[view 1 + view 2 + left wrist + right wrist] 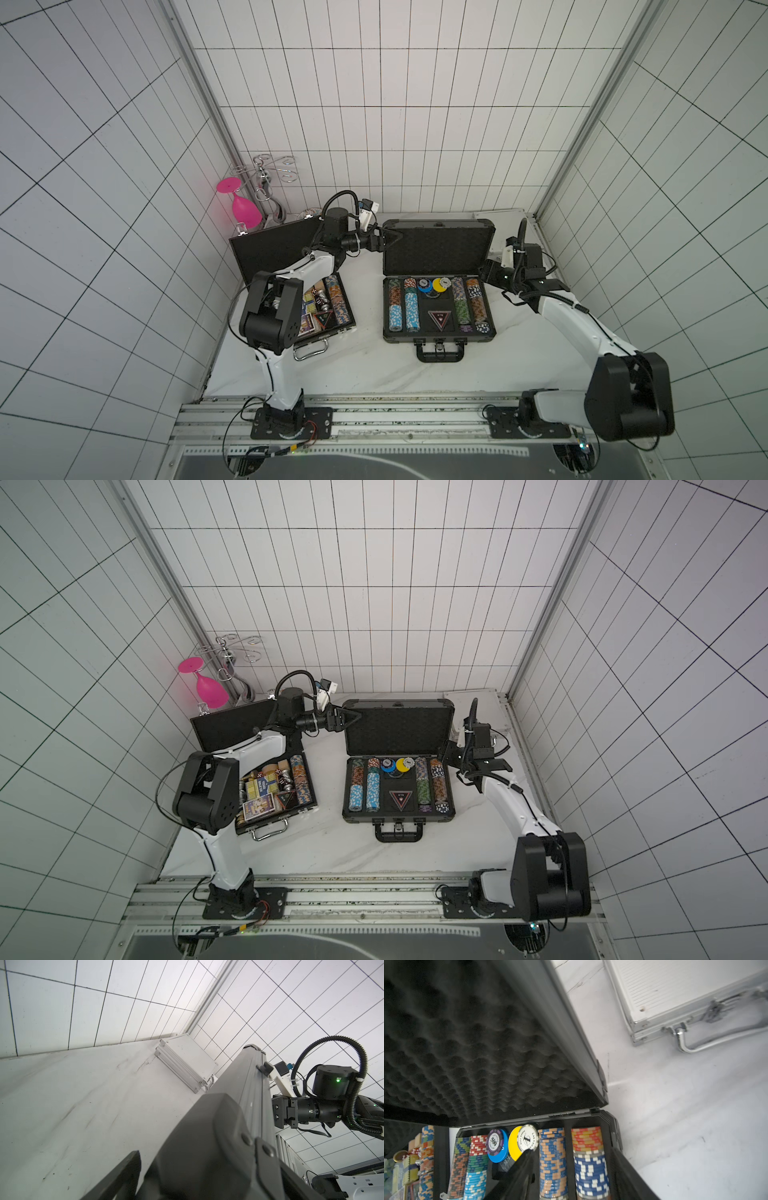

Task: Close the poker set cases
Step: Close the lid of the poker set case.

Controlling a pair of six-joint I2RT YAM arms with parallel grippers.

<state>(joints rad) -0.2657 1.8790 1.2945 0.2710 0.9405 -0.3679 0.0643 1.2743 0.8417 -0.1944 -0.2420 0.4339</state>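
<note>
Both top views: dk grey case [440, 337] mid-frame, lid [436, 249] upright; flat blk case [270, 249] at left, open too. L gripper [392, 239] spread wide at lid's upper-left corner, nothing clamped.
L wrist: silver case [187, 1059] seen shut, mid-frame.
R wrist: R gripper [571, 1151] parted, empty, over poker chips [552, 1157] at bottom.
Judged best: lid tipped fwd slowly, R fingers kept clear of seam.

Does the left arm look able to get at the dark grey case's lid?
Likely yes: the open left hand sits at a top corner of the dark grey case's lid, seemingly straddling its edge; nothing stands between.

Flat case [270, 253] left — larger case [436, 253] right
</note>
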